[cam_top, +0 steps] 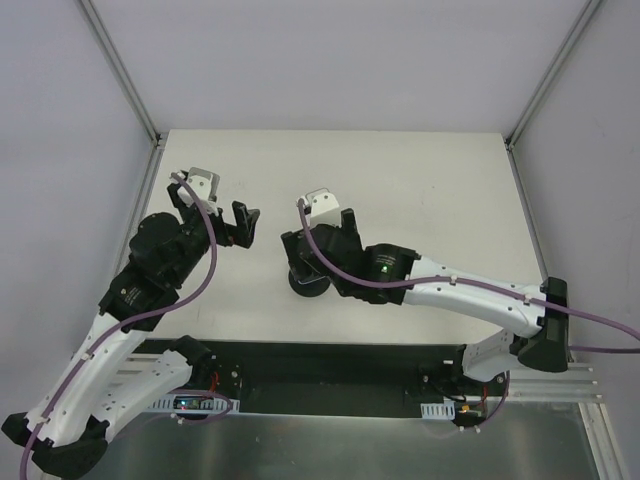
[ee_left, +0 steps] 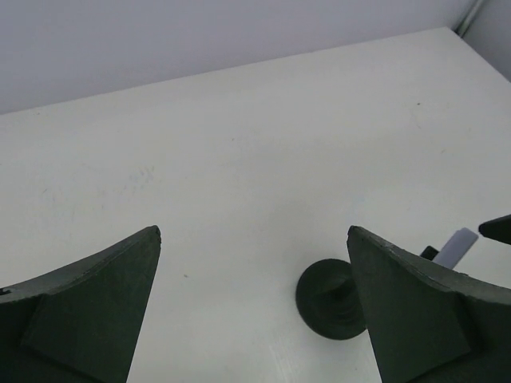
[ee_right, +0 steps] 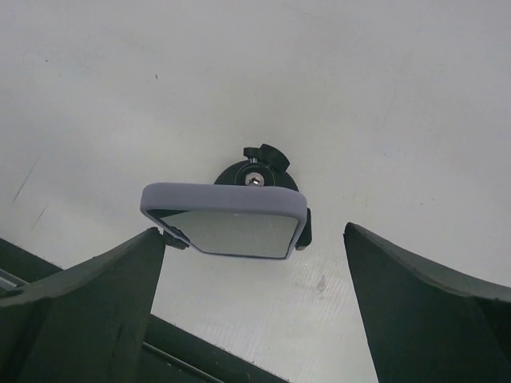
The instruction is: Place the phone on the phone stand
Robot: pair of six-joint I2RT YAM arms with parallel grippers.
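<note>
The phone (ee_right: 227,219), with a lavender rim and a glossy face, sits held in the clamp of the black phone stand (ee_right: 257,169); the stand's clamp arms show at both of the phone's lower corners. My right gripper (ee_right: 254,231) is open. Its fingers stand either side of the phone without touching it. In the top view the right gripper (cam_top: 312,258) hangs over the stand's round base (cam_top: 308,283) and hides the phone. My left gripper (cam_top: 232,228) is open and empty, to the left of the stand. The left wrist view shows the stand base (ee_left: 330,299) and a lavender corner of the phone (ee_left: 457,246).
The white table (cam_top: 420,190) is walled at the back and both sides by pale panels with metal posts. A black rail (cam_top: 330,365) runs along the near edge, just in front of the stand.
</note>
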